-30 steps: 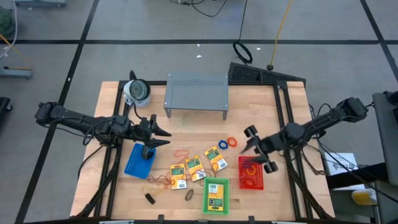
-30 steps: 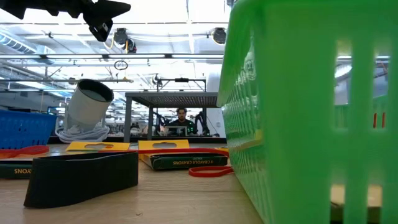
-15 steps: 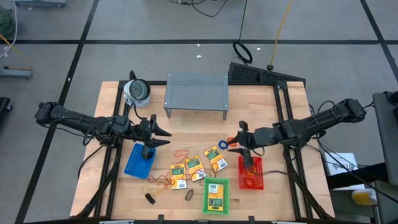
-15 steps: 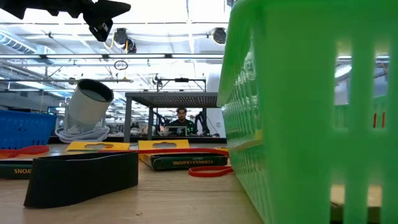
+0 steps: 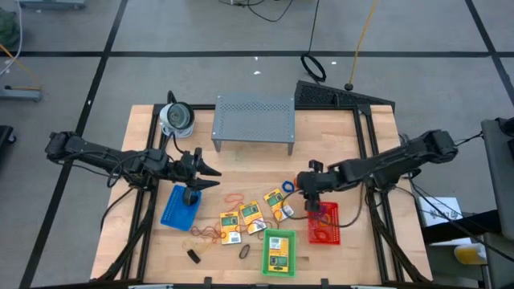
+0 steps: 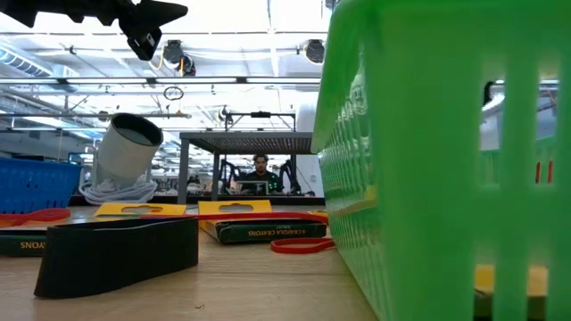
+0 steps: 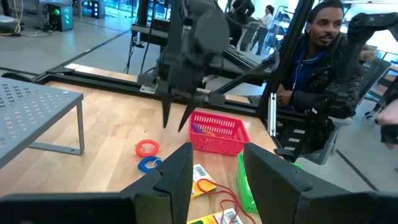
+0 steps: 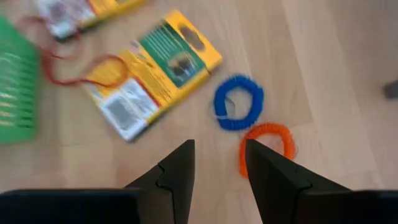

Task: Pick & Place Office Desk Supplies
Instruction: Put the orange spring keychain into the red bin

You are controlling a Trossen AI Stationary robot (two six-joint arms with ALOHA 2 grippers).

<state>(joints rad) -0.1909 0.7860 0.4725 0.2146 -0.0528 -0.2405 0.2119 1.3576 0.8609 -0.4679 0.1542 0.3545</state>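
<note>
Several yellow-orange crayon boxes lie flat in the table's near middle, one close under my right gripper. A blue coil band and an orange coil band lie side by side on the wood. A thin red rubber band lies beside that box. My right gripper hangs open above the coil bands, pointing steeply down, its fingers clear of them. My left gripper stays open and level above the blue basket, holding nothing. A wide black band loop and a small dark oval item sit near the front edge.
A red basket with bands inside stands just right of my right gripper. A green basket holds a crayon box at the front. The grey perforated shelf and a round white object stand at the back. A person is beyond the table's right side.
My right gripper has swung from over the red basket toward the table's left and come down. It has tipped from roughly level to pointing steeply down over the coil bands. Its fingers stay open.
</note>
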